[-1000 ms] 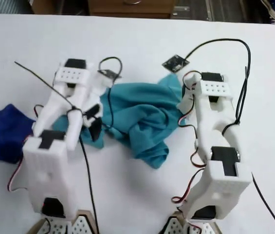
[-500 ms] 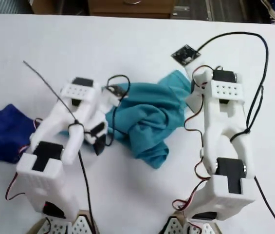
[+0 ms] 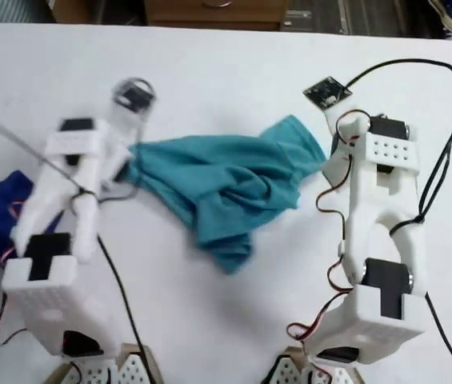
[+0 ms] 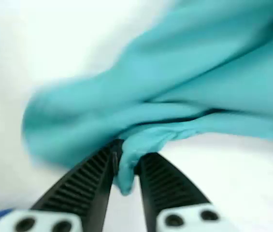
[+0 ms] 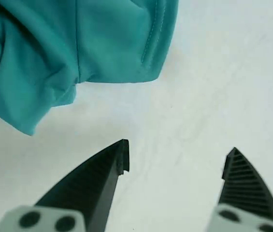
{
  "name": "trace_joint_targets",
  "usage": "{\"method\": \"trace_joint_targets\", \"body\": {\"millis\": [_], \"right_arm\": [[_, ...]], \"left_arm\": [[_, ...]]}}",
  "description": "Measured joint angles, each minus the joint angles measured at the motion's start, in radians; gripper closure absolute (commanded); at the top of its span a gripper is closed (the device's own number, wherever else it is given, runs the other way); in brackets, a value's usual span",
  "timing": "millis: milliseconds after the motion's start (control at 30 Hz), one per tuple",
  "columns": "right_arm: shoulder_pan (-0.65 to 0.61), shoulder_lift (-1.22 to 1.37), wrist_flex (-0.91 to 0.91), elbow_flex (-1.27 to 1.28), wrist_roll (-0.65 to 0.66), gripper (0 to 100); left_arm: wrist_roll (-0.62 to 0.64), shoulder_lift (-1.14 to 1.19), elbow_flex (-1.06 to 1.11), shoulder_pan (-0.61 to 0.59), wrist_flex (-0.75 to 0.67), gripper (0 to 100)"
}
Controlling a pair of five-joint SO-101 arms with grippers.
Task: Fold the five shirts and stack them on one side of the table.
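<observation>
Left fingers (image 4: 85, 186) pinch teal shirt (image 3: 218, 180), one of two.

No writing, number, label, brand mark or sign can be read in any of the views, neither on the crumpled teal fabric shirt (image 3: 226, 180) nor on the white table (image 3: 210, 72).
</observation>
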Motion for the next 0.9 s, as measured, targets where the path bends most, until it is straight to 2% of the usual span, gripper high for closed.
{"method": "trace_joint_targets", "body": {"millis": [133, 267, 400, 467, 600, 733, 900], "right_arm": [[0.002, 0.000, 0.000, 0.000, 0.002, 69.0], [0.002, 0.000, 0.006, 0.000, 0.002, 69.0], [-0.035, -0.003, 0.086, 0.000, 0.000, 68.8], [-0.078, -0.034, 0.123, 0.000, 0.000, 68.8], [-0.209, -0.169, 0.147, 0.061, 0.000, 69.0], [-0.404, -0.358, 0.138, 0.256, 0.000, 69.0], [-0.585, -0.580, 0.000, 0.574, -0.017, 69.0]], "left_arm": [[0.000, 0.002, -0.130, -0.077, 0.049, 98], [0.002, 0.002, -0.249, -0.089, 0.192, 90], [-0.089, 0.002, -0.302, -0.087, 0.361, 81], [-0.138, 0.002, -0.308, -0.092, 0.420, 80], [-0.189, 0.002, -0.308, -0.127, 0.445, 80], [-0.198, 0.008, -0.308, -0.181, 0.413, 80], [-0.199, 0.095, -0.305, -0.245, 0.402, 80]]}}
